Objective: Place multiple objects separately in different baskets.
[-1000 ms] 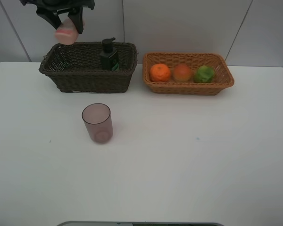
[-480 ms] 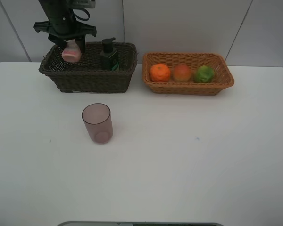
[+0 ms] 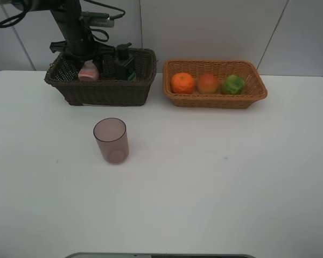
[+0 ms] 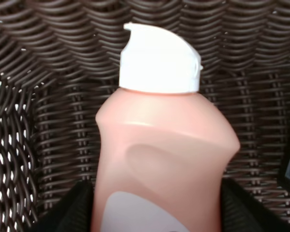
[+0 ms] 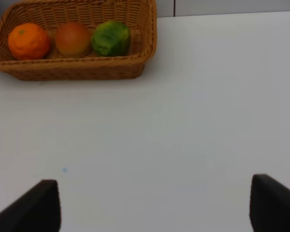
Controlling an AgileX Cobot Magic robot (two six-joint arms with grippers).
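Note:
My left gripper (image 3: 88, 65) is down inside the dark brown basket (image 3: 113, 91), shut on the pink white-capped tube (image 3: 89, 72). In the left wrist view the tube (image 4: 159, 159) fills the frame between the dark fingers (image 4: 63, 215), with its cap close to the basket's weave (image 4: 48, 96). The dark green pump bottle (image 3: 124, 62) stands in the same basket, right of the tube. The mauve cup (image 3: 111, 140) stands upright on the table in front. The orange (image 3: 182, 83), peach (image 3: 208, 83) and green fruit (image 3: 233, 84) lie in the light tan basket (image 3: 215, 101). My right gripper (image 5: 154, 208) is open over bare table.
The white table (image 3: 215, 177) spreads in front of both baskets. A white wall stands just behind them. The right wrist view shows the tan basket (image 5: 77, 72) with the three fruits ahead of the open fingers (image 5: 36, 205).
My left gripper came down from above the dark basket's left rim into the basket, carrying the pink tube to the right, next to the pump bottle. Nothing else moved.

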